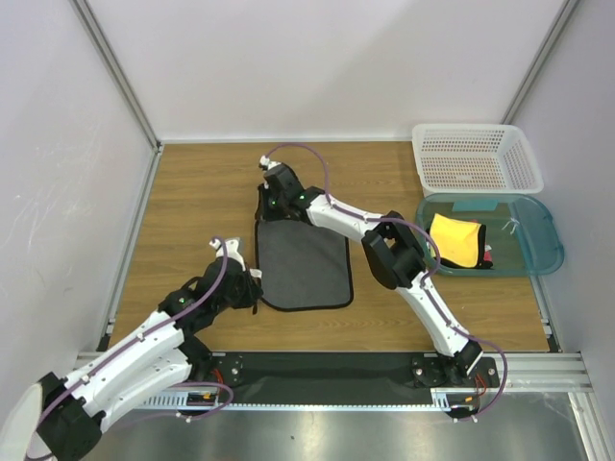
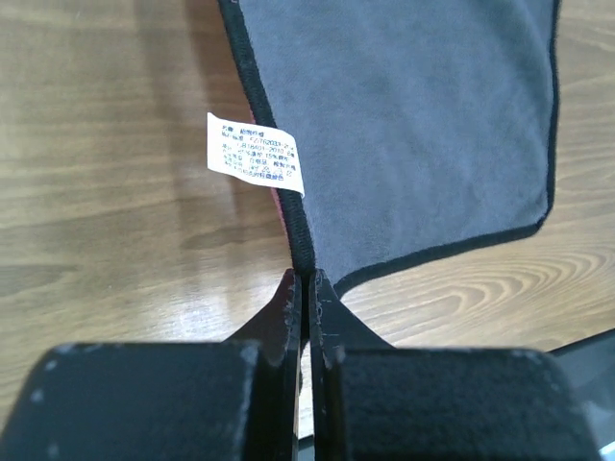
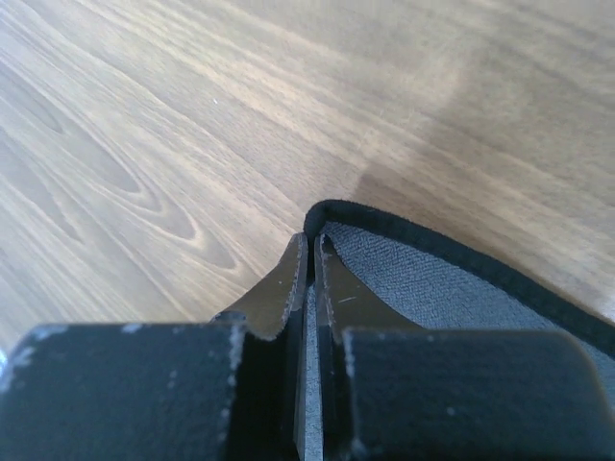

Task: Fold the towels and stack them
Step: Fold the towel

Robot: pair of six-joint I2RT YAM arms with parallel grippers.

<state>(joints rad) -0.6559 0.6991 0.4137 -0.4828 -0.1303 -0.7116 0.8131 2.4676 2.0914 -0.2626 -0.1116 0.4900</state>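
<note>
1. The towel [image 1: 303, 264] lies flat at mid-counter [image 1: 202, 202], grey back up.
2. The left fingers [image 2: 290, 300] are pressed together on its 7 o'clock corner, near a white tag [image 2: 255, 154].
3. The right fingers [image 3: 294, 279] are clamped on its 11 o'clock corner.
4. At 3 o'clock, a yellow towel [image 1: 454, 240] sits in the tub [image 1: 538, 245]; the basket [image 1: 476, 158] is at 2 o'clock.

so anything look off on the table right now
Nothing damaged or spilled. The spread towel lies grey back up, its care tag sticking out sideways, and the yellow towel sits crumpled in the teal tub.
</note>
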